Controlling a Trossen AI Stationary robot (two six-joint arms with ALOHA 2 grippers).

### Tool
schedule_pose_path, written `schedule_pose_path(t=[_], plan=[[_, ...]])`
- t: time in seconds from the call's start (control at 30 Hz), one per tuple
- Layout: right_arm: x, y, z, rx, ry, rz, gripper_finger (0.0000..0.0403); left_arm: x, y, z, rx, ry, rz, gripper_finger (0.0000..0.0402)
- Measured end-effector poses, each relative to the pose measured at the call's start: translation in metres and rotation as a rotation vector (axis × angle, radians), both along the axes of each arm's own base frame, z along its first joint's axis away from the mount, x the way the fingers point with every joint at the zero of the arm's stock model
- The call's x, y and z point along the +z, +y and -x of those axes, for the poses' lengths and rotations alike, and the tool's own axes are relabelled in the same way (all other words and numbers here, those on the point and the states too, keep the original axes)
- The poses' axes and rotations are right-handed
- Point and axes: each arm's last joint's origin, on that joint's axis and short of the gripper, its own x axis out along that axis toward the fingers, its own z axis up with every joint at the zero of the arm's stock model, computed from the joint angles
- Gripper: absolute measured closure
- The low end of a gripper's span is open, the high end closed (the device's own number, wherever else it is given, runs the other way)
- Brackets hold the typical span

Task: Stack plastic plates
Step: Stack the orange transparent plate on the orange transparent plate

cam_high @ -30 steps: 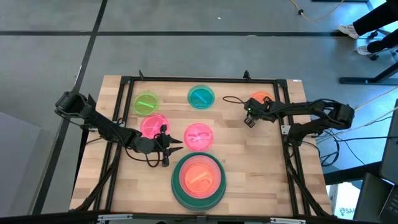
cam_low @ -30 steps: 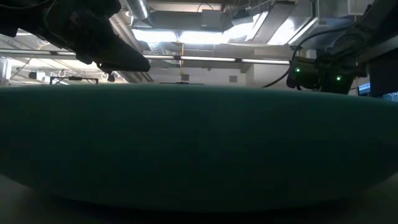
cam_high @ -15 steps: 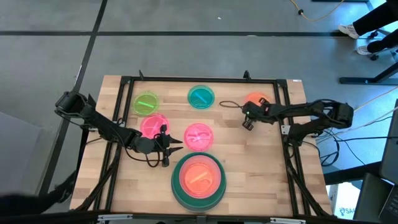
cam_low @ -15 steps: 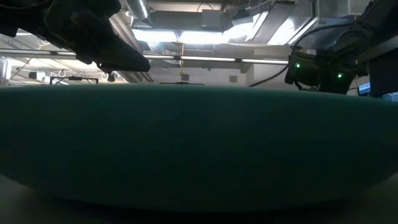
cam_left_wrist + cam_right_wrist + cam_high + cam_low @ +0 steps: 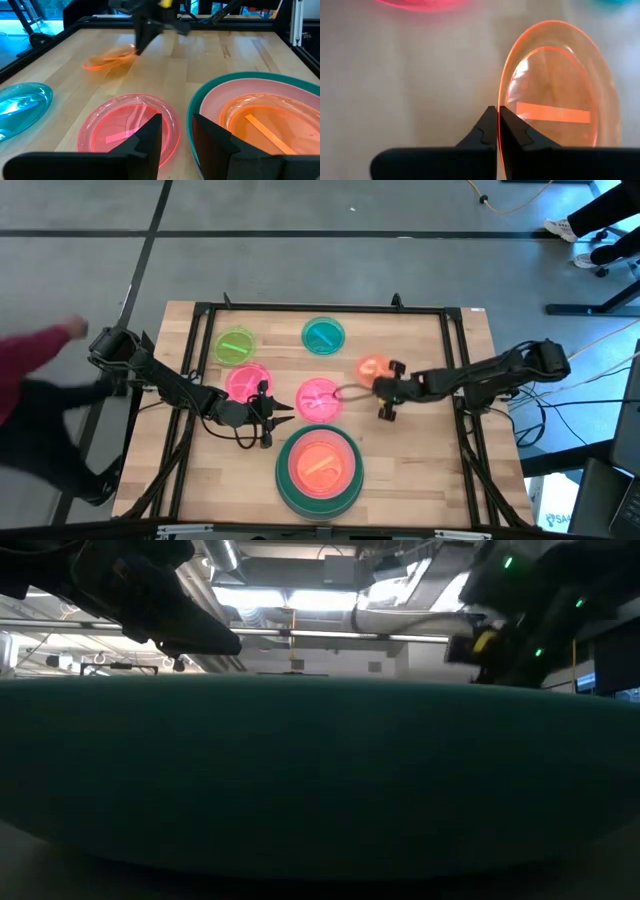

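Right tool (image 5: pixel 497 131) is pinched on the rim of a small orange plate (image 5: pixel 372 368), held mid-bench just right of a hot pink plate (image 5: pixel 319 398). Left tool (image 5: pixel 176 136) hangs with fingers apart near the stack (image 5: pixel 320 470) at the bench's near edge: dark green, pale pink, orange on top. Lime (image 5: pixel 235 344) and teal (image 5: pixel 323 335) plates sit at the far side. No readable writing anywhere.

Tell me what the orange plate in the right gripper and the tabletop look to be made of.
Orange plate, pinched at its rim by the right gripper: looks like thin translucent plastic with a glossy finish, since the table shows through it and its rim catches bright highlights. Tabletop: looks like light wood in joined strips, matte, judging by the visible grain and seams; it could be a laminate.
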Motion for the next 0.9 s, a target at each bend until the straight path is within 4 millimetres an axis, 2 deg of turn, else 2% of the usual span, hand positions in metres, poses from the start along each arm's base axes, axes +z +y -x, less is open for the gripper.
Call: schedule_pose_path(t=[0.23, 0.47, 0.67, 0.9], plan=[[0.029, 0.049, -0.012, 0.185, -0.104, 0.007, 0.0402, 0.0, 0.0, 0.0, 0.0, 0.0, 0.0, 0.0301], [0.056, 0.087, -0.023, 0.381, -0.275, -0.009, 0.0402, 0.0, 0.0, 0.0, 0.0, 0.0, 0.0, 0.0301], [0.061, 0.115, -0.03, 0.566, -0.429, -0.074, 0.0402, 0.0, 0.0, 0.0, -0.001, -0.001, 0.0, 0.0301], [0.052, 0.142, -0.037, 0.669, -0.514, -0.134, 0.0402, 0.0, 0.0, 0.0, 0.003, -0.001, -0.004, 0.0301]])
